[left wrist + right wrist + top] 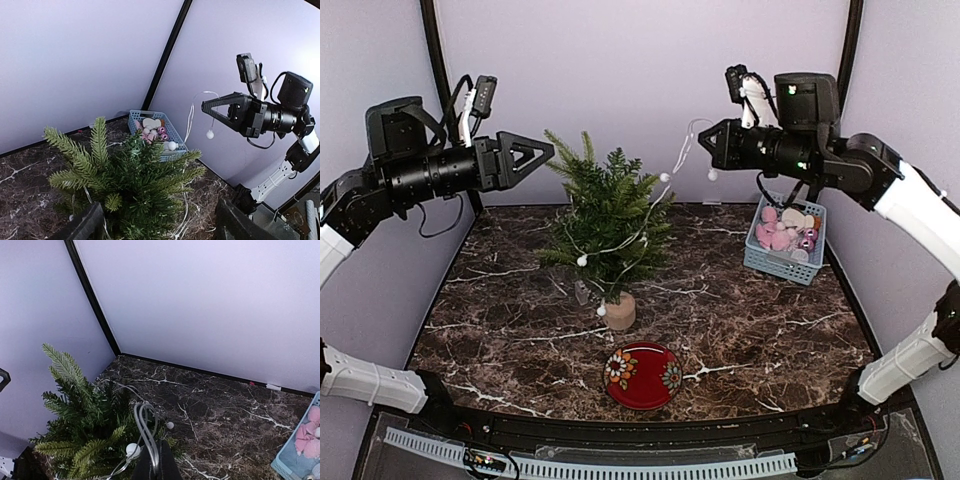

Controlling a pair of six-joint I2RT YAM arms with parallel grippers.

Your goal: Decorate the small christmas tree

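The small christmas tree (608,222) stands mid-table on a light-wood stump base (619,311); it also shows in the left wrist view (132,187) and the right wrist view (82,435). A white string of round bulb lights (642,232) drapes over its branches and runs up to my right gripper (705,142), which is shut on the looped wire (148,432) high to the tree's right. My left gripper (542,152) is open and empty, raised just left of the treetop; its fingers (82,226) point toward the tree from the side.
A blue basket (786,259) of pink, white and shiny ornaments sits at the back right, also in the left wrist view (156,131). A red flowered plate (643,375) lies near the front edge. Walls enclose the marble table (770,330) on three sides.
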